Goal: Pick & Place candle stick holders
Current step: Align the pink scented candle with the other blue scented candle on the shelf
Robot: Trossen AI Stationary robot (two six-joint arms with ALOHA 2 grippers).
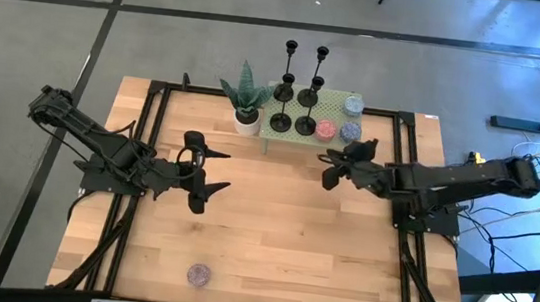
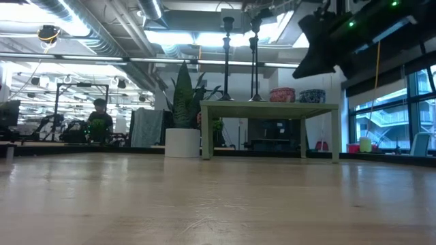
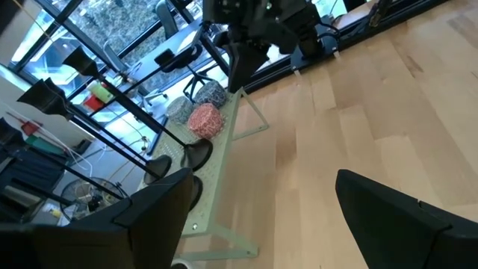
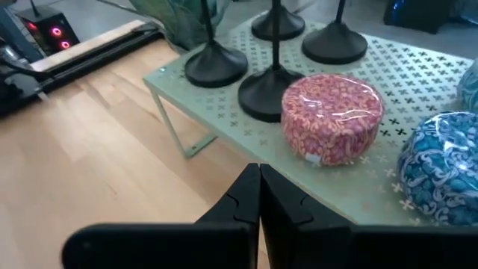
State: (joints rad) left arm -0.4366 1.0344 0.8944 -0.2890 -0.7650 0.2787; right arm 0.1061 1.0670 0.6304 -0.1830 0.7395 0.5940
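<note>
Several black candle stick holders (image 1: 295, 108) stand by their round bases on a small pale green perforated table (image 1: 282, 132) at the far middle. In the right wrist view their bases (image 4: 267, 93) show close ahead. My right gripper (image 1: 327, 169) hovers just near-right of that table, shut with nothing between its fingers (image 4: 259, 187), above the table top in the low view (image 2: 320, 47). My left gripper (image 1: 211, 172) waits open over the wooden table's left half, holding nothing (image 3: 261, 217).
A pink patterned tin (image 4: 332, 116) and a blue one (image 4: 444, 164) sit on the green table beside the holders. A spiky plant in a white pot (image 1: 246, 100) stands left of it. A small purple tin (image 1: 199, 275) lies near the front edge.
</note>
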